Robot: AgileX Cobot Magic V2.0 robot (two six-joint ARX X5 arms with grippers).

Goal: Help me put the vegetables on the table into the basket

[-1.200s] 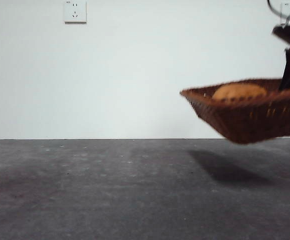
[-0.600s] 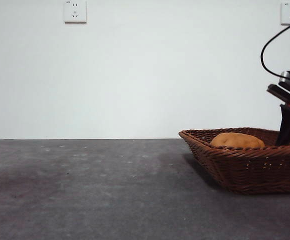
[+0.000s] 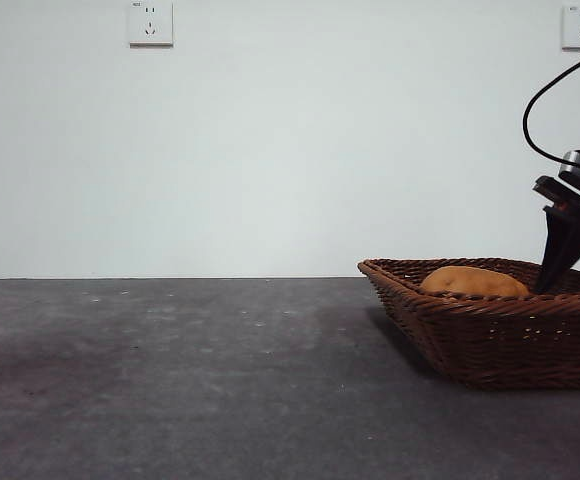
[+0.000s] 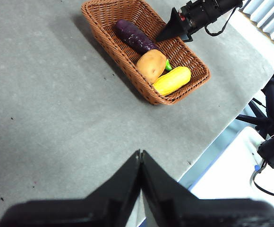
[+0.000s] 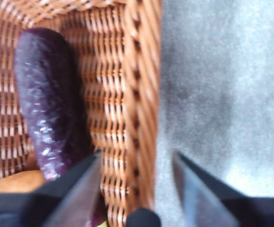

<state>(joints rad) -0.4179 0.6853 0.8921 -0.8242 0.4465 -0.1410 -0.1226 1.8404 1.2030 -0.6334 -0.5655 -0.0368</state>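
Since a second ago we have set the basket (image 3: 490, 325) down on the bench (image 3: 170, 380) — right fingers (image 5: 132, 184) apart astride its rim, left fingers (image 4: 140, 165) together. Vegetables sit inside; next, lift clear.

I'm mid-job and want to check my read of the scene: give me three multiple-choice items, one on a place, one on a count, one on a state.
1. Where is the potato?
A. on the bare table
B. in the wicker basket
C. held by the left gripper

2. How many vegetables lie in the basket?
A. one
B. two
C. four

3. How do the right gripper fingers stand?
A. open, astride the basket's side wall
B. shut on the eggplant
C. shut on the basket's rim

Answers:
1 B: the left wrist view shows it between the eggplant and the yellow vegetable.
2 C: all four show there in that view.
3 A: the right wrist view shows one finger inside the wall, one outside, with gaps on both sides.
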